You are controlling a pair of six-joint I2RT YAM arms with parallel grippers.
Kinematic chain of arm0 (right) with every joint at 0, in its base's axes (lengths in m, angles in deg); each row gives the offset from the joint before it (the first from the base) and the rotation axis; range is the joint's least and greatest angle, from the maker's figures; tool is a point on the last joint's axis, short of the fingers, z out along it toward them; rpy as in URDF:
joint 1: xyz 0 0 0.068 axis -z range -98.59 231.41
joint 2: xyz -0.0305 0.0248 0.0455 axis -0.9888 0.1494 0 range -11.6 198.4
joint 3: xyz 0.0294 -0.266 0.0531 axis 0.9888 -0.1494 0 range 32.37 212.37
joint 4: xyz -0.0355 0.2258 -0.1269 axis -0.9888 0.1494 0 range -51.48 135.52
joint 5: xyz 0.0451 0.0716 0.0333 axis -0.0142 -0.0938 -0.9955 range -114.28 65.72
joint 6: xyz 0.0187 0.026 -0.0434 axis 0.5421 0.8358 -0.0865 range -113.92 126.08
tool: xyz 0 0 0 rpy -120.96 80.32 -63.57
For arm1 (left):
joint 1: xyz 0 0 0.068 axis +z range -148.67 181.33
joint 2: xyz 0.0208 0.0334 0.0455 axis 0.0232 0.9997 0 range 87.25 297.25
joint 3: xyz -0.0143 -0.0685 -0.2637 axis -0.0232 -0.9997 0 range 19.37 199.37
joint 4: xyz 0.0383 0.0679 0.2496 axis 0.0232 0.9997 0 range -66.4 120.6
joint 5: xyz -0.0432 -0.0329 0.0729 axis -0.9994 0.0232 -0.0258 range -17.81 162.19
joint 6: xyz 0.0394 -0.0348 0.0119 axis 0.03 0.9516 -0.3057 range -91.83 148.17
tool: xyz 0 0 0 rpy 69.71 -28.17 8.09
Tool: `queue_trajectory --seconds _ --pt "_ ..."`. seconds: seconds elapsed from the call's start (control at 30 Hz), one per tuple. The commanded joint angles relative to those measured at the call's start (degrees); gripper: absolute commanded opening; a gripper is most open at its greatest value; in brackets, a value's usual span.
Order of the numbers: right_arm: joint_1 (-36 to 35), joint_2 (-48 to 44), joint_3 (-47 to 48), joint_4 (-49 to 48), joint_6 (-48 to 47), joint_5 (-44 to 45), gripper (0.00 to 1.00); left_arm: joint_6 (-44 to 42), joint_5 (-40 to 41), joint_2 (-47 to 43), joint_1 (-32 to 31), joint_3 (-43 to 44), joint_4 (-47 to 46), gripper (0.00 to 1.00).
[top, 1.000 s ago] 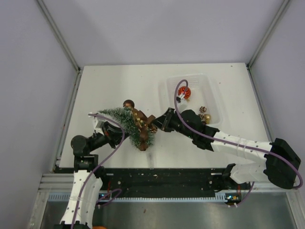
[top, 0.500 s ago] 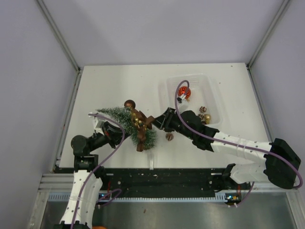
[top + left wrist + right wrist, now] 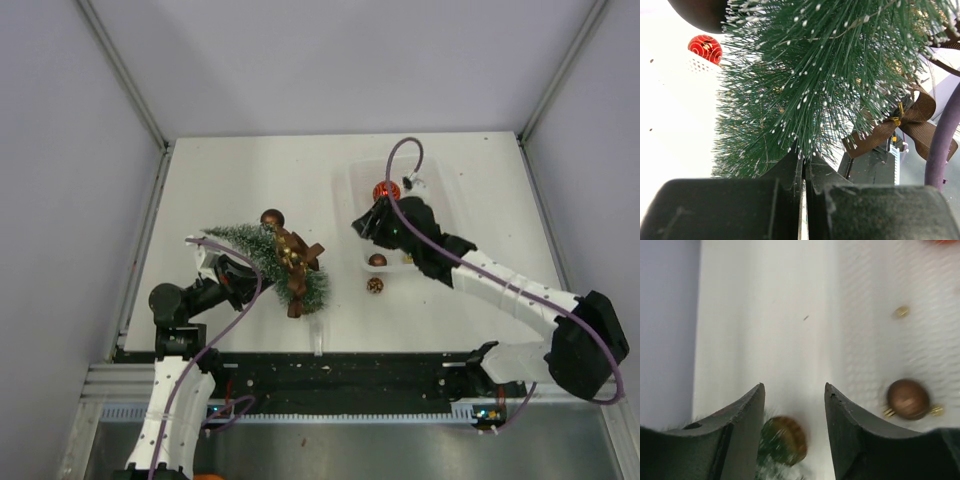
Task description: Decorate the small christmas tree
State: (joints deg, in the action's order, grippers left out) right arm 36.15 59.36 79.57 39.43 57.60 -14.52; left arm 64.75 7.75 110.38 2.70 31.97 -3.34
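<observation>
Since a second ago the right end effector has left the tree's side and swung over to the near-left corner of the clear tray, which sits toward the right edge of the desk. Its fingers have parted and hold nothing. A pine cone now lies loose on the desk between tray and tree. The small christmas tree is held up tilted near the desk's near edge, left of centre, its tip toward the left edge and a brown ribbon bow on its bristles. The left end effector is clamped tight on the tree's bristles. A red bauble lies in the tray.
</observation>
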Motion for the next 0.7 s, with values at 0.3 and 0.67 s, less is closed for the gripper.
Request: queue_trajectory --seconds 0.3,0.67 --pt "17.75 18.51 17.22 21.24 -17.07 3.45 0.58 0.34 0.73 -0.46 0.13 -0.12 -3.38 0.0" --pt "17.75 19.48 11.16 21.59 -17.34 -12.92 0.57 -0.1 0.81 0.07 0.13 -0.21 -3.3 0.0"
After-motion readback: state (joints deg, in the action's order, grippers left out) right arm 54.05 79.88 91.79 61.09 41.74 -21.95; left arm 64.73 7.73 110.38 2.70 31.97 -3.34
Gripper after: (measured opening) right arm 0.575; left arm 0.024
